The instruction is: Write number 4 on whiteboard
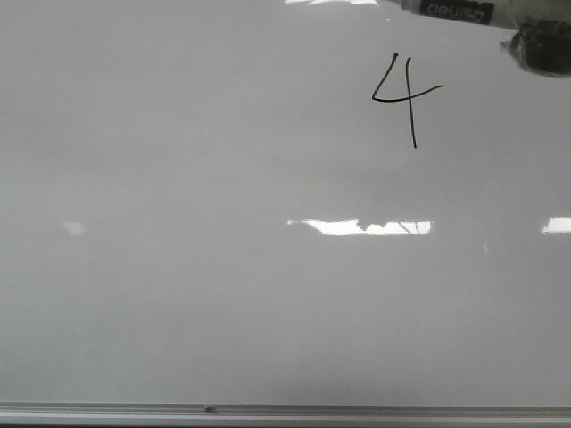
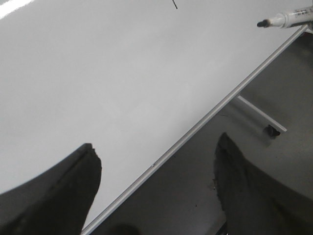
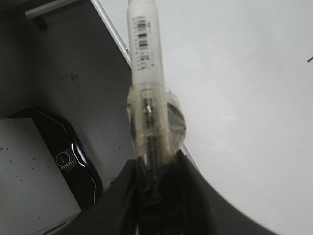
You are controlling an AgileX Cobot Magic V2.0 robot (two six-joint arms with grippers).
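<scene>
Gripping the marker [image 3: 146, 78] tightly beyond the finished number 4 [image 1: 403, 94], the right claw [image 3: 156, 171] risks smudging wet ink if it dips.

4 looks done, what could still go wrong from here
The right end effector holds the marker uncapped; in the left wrist view its tip sits by the whiteboard edge, so a low retreat could streak the board or smear the fresh 4.

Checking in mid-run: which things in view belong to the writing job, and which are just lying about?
Job:
the whiteboard
the number 4
marker, clamped in the right gripper

Lying about:
black device on the floor
</scene>
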